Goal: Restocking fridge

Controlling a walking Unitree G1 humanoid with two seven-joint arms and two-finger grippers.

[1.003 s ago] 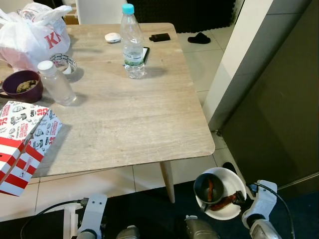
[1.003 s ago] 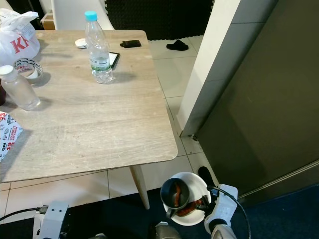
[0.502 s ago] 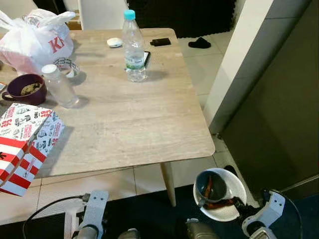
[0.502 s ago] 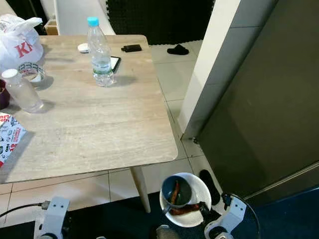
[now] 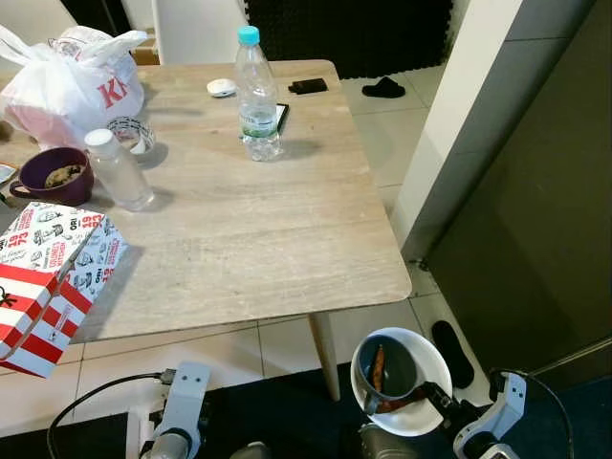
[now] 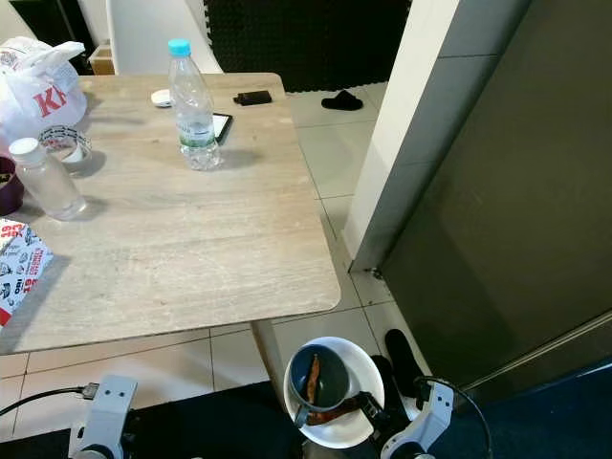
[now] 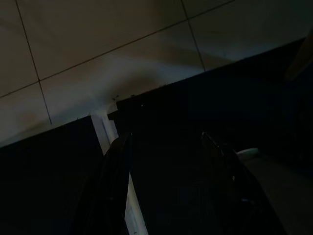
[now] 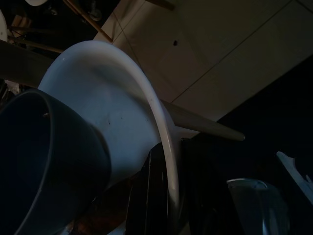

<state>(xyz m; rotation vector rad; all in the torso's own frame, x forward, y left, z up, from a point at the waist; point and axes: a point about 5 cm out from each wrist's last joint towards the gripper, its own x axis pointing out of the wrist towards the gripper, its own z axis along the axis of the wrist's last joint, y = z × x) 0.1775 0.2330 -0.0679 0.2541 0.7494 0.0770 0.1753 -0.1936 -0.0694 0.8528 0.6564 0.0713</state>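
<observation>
While the round white plate (image 5: 432,356) hangs low at the robot's right side, above the tiled floor and just beside the leg of the table, it now sits closer to the robot's middle than half a second ago, and the camera view has also shifted a little. On the plate stands a dark grey mug (image 5: 387,372) with a brown sausage (image 5: 378,364) inside, and another sausage lies beside the mug. The right gripper (image 8: 168,196) has its two black fingers closed on the plate's rim, one on each face. The left gripper (image 7: 166,186) hangs idle over the floor with its fingers apart, holding nothing. The light wooden table (image 5: 258,239) and the dark grey door (image 5: 535,210) on the right stay untouched. I judge the plate is being carried toward the fridge, which is not opened yet.
</observation>
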